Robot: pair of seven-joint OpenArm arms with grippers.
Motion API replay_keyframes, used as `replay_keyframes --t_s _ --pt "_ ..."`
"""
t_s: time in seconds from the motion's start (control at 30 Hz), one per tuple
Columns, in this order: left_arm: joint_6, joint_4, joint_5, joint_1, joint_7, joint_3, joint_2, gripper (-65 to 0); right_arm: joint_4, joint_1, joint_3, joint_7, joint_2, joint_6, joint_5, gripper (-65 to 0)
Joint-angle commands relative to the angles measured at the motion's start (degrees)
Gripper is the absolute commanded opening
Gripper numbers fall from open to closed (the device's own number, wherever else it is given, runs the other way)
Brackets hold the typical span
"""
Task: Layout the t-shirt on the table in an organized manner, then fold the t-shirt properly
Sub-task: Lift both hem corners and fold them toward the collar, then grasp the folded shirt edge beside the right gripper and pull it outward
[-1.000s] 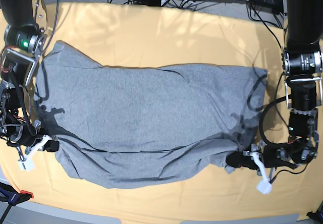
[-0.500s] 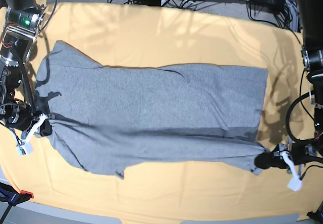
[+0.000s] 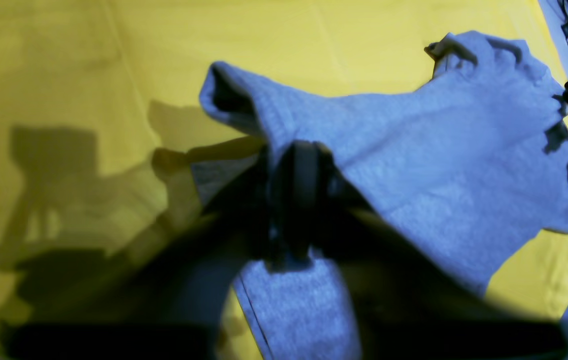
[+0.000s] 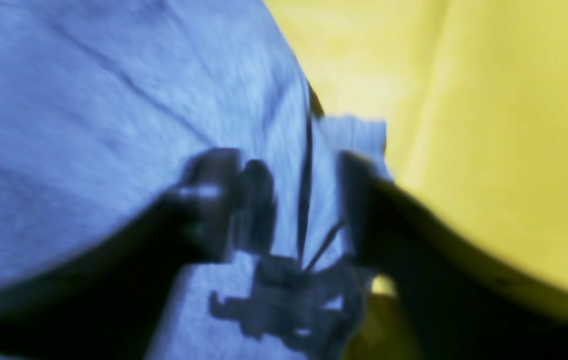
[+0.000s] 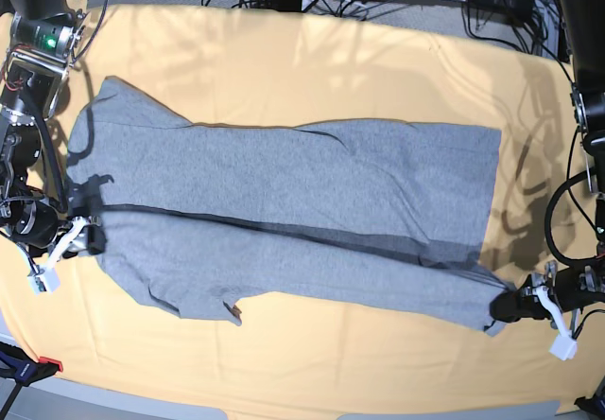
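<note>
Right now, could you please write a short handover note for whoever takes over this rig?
Right gripper: jaws spread wide, with the t-shirt edge lying loose between them.
Left gripper: at the shirt's opposite near corner; the cloth is still caught in its nearly closed jaws.
The t-shirt lies stretched lengthwise across the table, mostly flat, lettering not visible. A long crease runs along its middle, and the near edge is uneven.
Done: shirt pulled out along its length.
Left: clear both grippers, smooth the crease and near edge, then make the folds.
</note>
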Motion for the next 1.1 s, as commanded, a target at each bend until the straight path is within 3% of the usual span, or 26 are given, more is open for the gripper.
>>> replay_keyframes --t_s 0.0,0.07,0.1,0.23,0.33,0.57,0.7,0.93,1.07 --pt "-0.3 1.0 -1.5 -2.2 -1.3 -0.4 -0.9 -40.9 1.1 2.3 0.3 1.3 1.2 0.0 1.8 -18.9" --pt "-0.3 1.0 -1.5 -2.2 -1.3 -0.4 -0.9 -31.4 1.1 3.3 0.3 1.5 1.5 0.0 3.3 -19.0" --pt "-0.3 1.0 -1.5 -2.2 -1.3 -0.4 -1.0 -30.3 1.1 4.0 0.3 1.8 1.7 0.0 4.2 -19.0" --pt "-0.3 1.0 -1.5 -2.2 -1.3 -0.4 -0.9 -30.3 1.1 5.6 0.2 5.8 1.4 -0.4 6.8 -19.0" --pt "-0.3 1.0 -1.4 -2.2 -1.3 -0.4 -1.0 -30.3 0.9 6.2 0.2 9.2 -0.4 -1.0 4.4 -20.5" --pt "-0.3 1.0 -1.2 -2.2 -2.3 -0.4 -0.9 -30.3 -2.2 6.4 0.2 14.8 -6.6 -10.1 -5.5 -23.1" --pt "-0.3 1.0 -1.2 -2.2 -2.2 -0.4 -0.9 -30.3 -9.7 7.5 0.2 20.7 -8.2 -16.8 -10.8 -23.1" --pt "-0.3 1.0 -1.3 -1.0 -2.3 -0.4 -0.9 -30.3 -24.0 11.1 0.3 25.0 -8.7 -10.0 -7.8 -23.1" --pt "-0.3 1.0 -1.3 -0.8 -2.6 -0.4 -0.9 -30.3 -24.3 13.1 0.3 24.3 -8.5 -3.0 -5.3 -23.1"
